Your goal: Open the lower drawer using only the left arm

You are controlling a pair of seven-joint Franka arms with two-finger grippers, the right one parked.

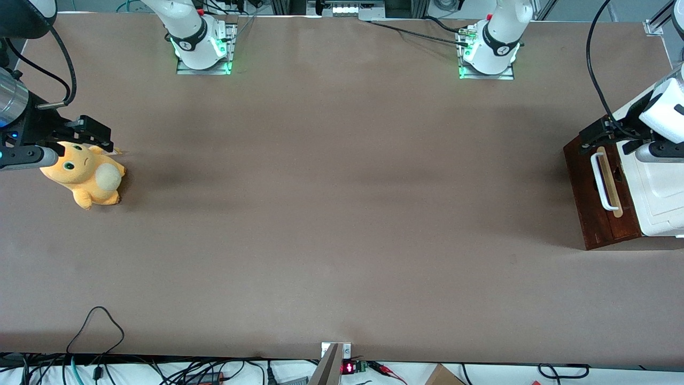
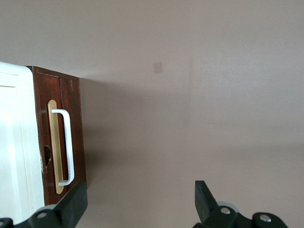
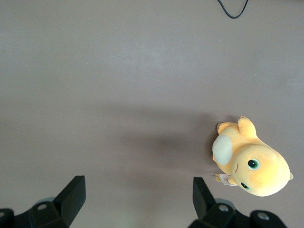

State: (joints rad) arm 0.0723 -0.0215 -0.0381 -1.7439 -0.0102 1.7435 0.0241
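The lower drawer (image 1: 585, 198) is a dark red-brown front with a white U-shaped handle (image 1: 603, 182) and a pale wood strip. It stands at the working arm's end of the table and looks shut. The left wrist view shows the same drawer front (image 2: 73, 137) and handle (image 2: 66, 147). The left arm's gripper (image 1: 603, 135) hovers above the cabinet's front, over the end of the handle farther from the front camera. The gripper (image 2: 139, 190) is open with only bare table between its fingers. One fingertip (image 2: 76, 194) shows close to the drawer front, apart from the handle.
The cream-white cabinet top (image 1: 662, 198) lies under the left arm's wrist. An orange plush toy (image 1: 85, 174) lies at the parked arm's end of the table. A black cable loop (image 1: 96, 321) rests near the table's front edge.
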